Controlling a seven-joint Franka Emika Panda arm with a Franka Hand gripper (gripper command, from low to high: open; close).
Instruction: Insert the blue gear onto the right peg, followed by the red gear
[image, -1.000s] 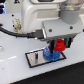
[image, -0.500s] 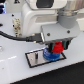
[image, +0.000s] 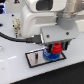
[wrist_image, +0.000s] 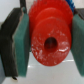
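In the exterior view my gripper (image: 57, 48) is shut on the red gear (image: 57, 49), holding it just above the blue gear (image: 50, 54). The blue gear lies on the pale, black-framed plate (image: 36, 58), toward the exterior view's right end of it. The right peg is hidden behind the gears and my fingers. The wrist view is filled by the red gear (wrist_image: 50, 40), its hub hole facing the camera, clamped between my two green pads (wrist_image: 22, 42). A sliver of blue teeth (wrist_image: 70, 6) shows beyond it.
The white arm body (image: 35, 22) and a black cable (image: 12, 36) hang over the white table at the exterior view's left. The plate's other end has an upright dark peg.
The gripper with the red gear has come down a little toward the blue gear on the plate. The blue gear has stayed where it was.
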